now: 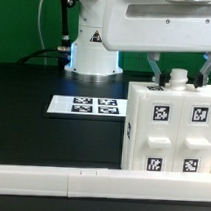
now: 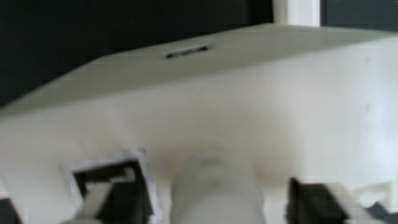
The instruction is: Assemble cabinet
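Observation:
The cabinet (image 1: 172,132) is a large white box with square black-and-white tags on its front, standing upright at the exterior view's right. A small round peg (image 1: 178,77) sticks up from its top. My gripper (image 1: 178,71) hangs right over the top of the box, with its dark fingers (image 1: 154,68) closed in on either side of the peg. In the wrist view the white cabinet body (image 2: 214,110) fills most of the picture. The gripper (image 2: 222,200) has its fingertips (image 2: 121,195) close together, with blurred white plastic between them. It is closed on the peg.
The marker board (image 1: 88,106) lies flat on the black table to the left of the cabinet in the exterior view. A long white rail (image 1: 50,178) runs along the front edge. The robot's base (image 1: 91,48) stands at the back.

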Robot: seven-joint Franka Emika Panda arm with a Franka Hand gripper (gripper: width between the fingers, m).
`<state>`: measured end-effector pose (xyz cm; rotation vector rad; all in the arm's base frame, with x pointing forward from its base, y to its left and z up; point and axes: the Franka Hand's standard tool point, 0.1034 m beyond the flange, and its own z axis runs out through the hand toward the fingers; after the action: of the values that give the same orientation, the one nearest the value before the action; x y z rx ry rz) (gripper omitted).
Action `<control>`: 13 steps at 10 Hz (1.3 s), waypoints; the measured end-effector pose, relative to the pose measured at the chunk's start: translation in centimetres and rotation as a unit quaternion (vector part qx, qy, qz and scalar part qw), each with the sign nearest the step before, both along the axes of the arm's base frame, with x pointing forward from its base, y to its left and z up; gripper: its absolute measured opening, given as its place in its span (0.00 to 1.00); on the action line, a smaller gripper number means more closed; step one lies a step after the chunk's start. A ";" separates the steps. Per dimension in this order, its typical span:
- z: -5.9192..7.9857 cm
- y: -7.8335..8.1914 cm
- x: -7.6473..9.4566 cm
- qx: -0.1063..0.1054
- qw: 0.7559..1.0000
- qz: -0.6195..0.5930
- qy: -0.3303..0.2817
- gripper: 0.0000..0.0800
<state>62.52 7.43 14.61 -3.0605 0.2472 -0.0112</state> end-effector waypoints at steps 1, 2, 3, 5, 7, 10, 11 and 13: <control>0.9 0.2 -1.1 0.003 1.000 -0.017 0.011 0.57; 2.1 0.8 -2.1 0.002 0.999 -0.033 0.021 0.84; 3.3 2.1 -4.0 -0.007 0.998 -0.047 0.028 0.95; 3.3 3.9 -7.2 -0.019 0.996 -0.079 0.034 0.98; 3.1 3.4 -6.5 -0.016 0.997 -0.068 0.033 1.00; 1.5 3.9 -8.3 -0.017 0.989 -0.141 0.029 1.00; 0.1 4.3 -10.3 -0.009 0.981 -0.189 0.033 1.00; -2.8 5.6 -12.3 -0.024 0.969 -0.239 0.052 1.00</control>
<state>50.26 13.07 11.79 -2.9659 0.9963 0.1181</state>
